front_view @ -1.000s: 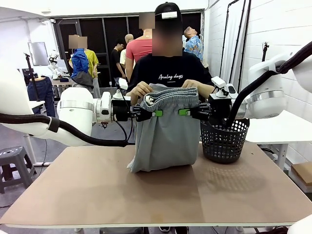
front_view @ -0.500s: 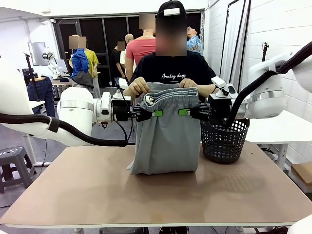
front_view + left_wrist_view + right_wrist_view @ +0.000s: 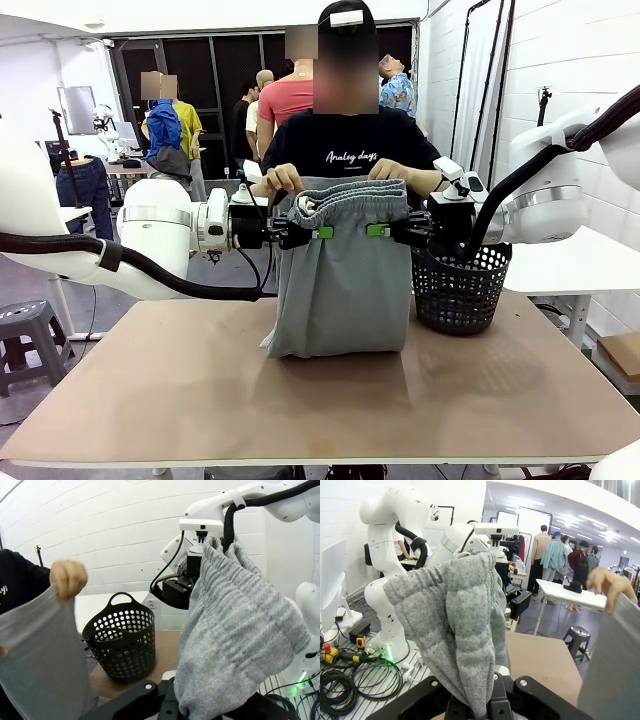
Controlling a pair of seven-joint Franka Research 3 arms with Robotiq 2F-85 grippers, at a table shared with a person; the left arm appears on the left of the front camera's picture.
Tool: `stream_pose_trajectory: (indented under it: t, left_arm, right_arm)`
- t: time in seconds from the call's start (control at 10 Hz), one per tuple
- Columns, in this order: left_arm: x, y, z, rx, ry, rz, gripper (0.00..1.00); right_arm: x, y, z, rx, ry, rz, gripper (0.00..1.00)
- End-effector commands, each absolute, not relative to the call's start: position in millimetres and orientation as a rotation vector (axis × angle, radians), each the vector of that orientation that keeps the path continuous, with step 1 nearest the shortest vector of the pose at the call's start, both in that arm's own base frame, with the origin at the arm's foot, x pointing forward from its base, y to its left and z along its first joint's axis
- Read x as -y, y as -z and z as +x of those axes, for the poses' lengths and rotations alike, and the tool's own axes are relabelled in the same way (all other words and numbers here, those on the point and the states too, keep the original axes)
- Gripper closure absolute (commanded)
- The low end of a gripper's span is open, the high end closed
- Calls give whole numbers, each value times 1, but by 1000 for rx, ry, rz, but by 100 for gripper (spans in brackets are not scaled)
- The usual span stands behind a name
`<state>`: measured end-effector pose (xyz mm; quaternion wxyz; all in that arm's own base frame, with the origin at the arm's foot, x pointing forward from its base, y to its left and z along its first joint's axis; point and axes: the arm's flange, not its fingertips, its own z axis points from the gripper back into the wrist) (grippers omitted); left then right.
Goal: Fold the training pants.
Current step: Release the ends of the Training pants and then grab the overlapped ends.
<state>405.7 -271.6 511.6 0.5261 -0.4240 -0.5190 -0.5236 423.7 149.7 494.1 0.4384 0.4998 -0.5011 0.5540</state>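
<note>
So the training pants are hanging up in the middle, over the far half of the table. The gathered waistband is on top. The bottom fold looks like it's resting on the tabletop, though from the front it's hard to be sure.

The left gripper comes in sideways from the left and is pinched tight on the near layer of the waistband. The right gripper does the same from the right. In both wrist views the grey fabric bunches up right out of the clamped fingers and blocks a big chunk of the picture.

The person across the table has one hand on the far left part of the smooth leg fabric behind the waistband and the other hand on the far right part, holding the back layer a bit higher than the front one.

Other stuff: a black perforated basket with handles sits on the table just right of the pants, under the right arm's wrist. A grey stool stands on the floor off the table's left side.

Count: one pair of pants, two grippers, two hands, one basket, one stool, one table.
</note>
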Motion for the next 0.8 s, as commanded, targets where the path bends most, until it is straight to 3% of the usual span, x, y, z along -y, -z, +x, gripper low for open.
stream_pose_trajectory:
  t: [0.0,0.7]
  left_arm:
    - [272,-514,405,1248,1245,-1010,100]
    - [272,-514,405,1248,1245,-1010,100]
  right_arm:
    - [-151,-495,422,1248,-1381,1247,100]
    - [-151,-495,422,1248,-1381,1247,100]
